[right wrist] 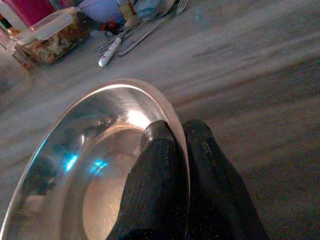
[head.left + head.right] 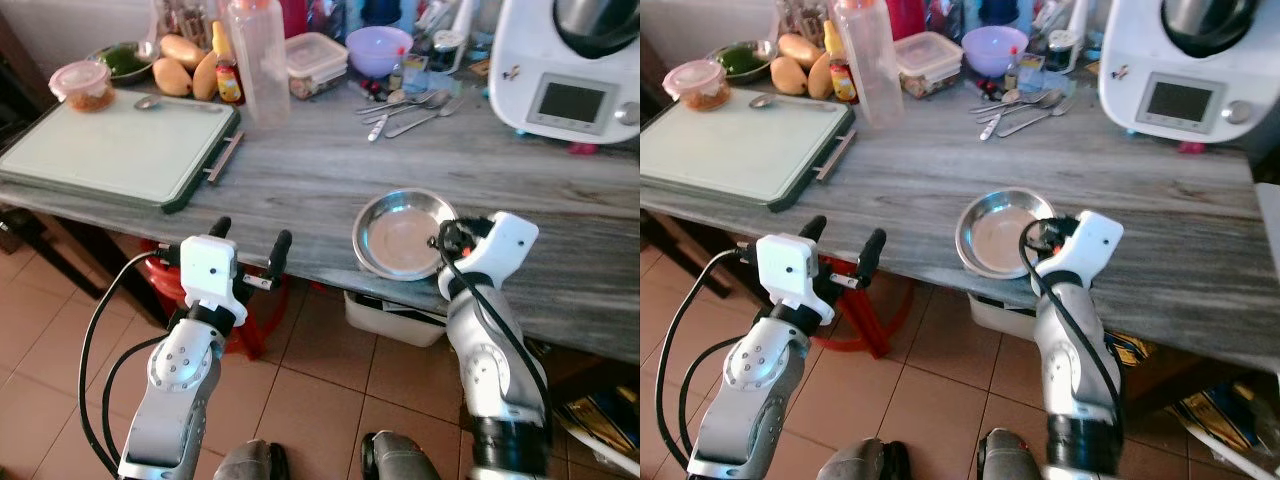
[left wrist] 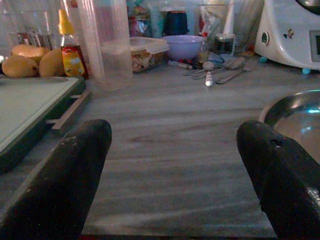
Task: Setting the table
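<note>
Steel plate (image 2: pixel 403 235) pinched at its rim by our right gripper (image 1: pixel 175 137), left gripper (image 2: pixel 250 248) wide; the plate lies wholly on the table, close to the near edge (image 2: pixel 300 268).

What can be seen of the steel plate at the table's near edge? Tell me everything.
The steel plate is round, shallow and shiny, with a raised rim and a flat, empty bottom. It lies level on the grey wood-grain table, close to the near edge. The right gripper is shut on its rim, one finger inside, one outside.

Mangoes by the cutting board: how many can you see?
3 mangoes, side by side at the counter's back behind the cutting board, left of the sauce bottle. More may be hidden.
</note>
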`<state>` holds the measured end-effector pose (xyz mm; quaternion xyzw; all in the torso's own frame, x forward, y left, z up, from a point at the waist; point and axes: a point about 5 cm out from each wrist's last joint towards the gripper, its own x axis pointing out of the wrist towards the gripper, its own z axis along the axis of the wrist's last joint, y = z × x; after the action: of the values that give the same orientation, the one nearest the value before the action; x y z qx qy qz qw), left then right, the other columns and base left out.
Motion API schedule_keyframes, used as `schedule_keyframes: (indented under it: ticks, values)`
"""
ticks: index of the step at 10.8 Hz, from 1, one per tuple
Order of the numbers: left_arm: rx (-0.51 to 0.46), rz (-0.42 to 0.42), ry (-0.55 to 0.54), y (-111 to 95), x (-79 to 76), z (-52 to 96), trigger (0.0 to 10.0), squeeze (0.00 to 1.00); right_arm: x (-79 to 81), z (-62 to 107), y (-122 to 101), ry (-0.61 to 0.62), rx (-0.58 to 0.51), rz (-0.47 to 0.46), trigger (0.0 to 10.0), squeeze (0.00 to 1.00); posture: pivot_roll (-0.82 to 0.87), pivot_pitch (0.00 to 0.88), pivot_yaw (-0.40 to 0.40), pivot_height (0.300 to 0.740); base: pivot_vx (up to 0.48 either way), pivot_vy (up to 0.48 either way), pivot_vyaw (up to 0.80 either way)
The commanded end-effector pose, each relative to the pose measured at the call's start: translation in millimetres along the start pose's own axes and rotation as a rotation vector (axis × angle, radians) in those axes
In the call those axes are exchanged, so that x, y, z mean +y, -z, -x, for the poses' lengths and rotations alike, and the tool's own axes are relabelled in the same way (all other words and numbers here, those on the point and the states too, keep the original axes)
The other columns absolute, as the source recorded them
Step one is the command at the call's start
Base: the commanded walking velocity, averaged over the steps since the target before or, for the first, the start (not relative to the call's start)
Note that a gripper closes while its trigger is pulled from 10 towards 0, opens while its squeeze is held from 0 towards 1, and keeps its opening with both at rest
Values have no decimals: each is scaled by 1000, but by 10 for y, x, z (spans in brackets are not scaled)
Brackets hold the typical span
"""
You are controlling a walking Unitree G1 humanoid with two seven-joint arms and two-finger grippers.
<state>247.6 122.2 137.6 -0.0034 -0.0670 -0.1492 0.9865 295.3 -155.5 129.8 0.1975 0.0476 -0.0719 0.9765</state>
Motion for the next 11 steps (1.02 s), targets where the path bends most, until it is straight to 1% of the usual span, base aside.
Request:
schedule_keyframes:
  ticks: [1, 2, 3, 4, 5, 6, 7, 8, 9, 10, 11]
  values:
    - [-1, -15, -3, -27, 9, 16, 10000, 0, -2, -18, 78, 19, 51, -25, 10000, 0, -57, 149, 41, 740, 0, 0, 0]
    - [0, -16, 1, -26, -4, 17, 10000, 0, 28, -64, 81, 5, 61, -38, 10000, 0, -58, 149, 39, 740, 0, 0, 0]
    - [0, -13, 9, -28, -14, 15, 10000, 0, 43, -93, 96, -3, 76, -56, 10000, 114, -57, 149, 38, 740, 0, 0, 0]
    - [2, 11, 43, -27, -40, 22, 10000, 0, 50, -111, 118, -1, 95, -73, 10000, 690, -57, 147, 38, 740, 0, 0, 0]
    - [4, 42, 94, -26, -74, 48, 10000, 0, 74, -125, 123, -11, 101, -75, 10000, 1000, -56, 147, 39, 740, 0, 0, 0]
    - [12, 56, 169, -15, -129, 86, 10000, 0, 104, -129, 140, -24, 112, -77, 10000, 1000, -57, 143, 35, 740, 0, 0, 0]
    - [18, 46, 187, -6, -138, 97, 10000, 0, 117, -132, 154, -31, 123, -86, 10000, 1000, -57, 143, 35, 740, 0, 0, 0]
    - [23, 55, 187, 1, -133, 96, 10000, 0, 149, -138, 164, -38, 140, -108, 10000, 1000, -56, 138, 33, 740, 0, 0, 0]
    - [23, 57, 189, 0, -131, 98, 10000, 0, 176, -131, 128, -48, 130, -109, 10000, 1000, -56, 138, 33, 740, 0, 0, 0]
    - [22, 58, 187, -1, -128, 100, 10000, 0, 187, -104, 65, -72, 102, -82, 10000, 1000, -56, 138, 33, 740, 0, 0, 0]
    - [6, 47, 195, -15, -131, 104, 10000, 0, 171, -74, -5, -92, 55, -32, 10000, 1000, -62, 134, 32, 740, 0, 0, 0]
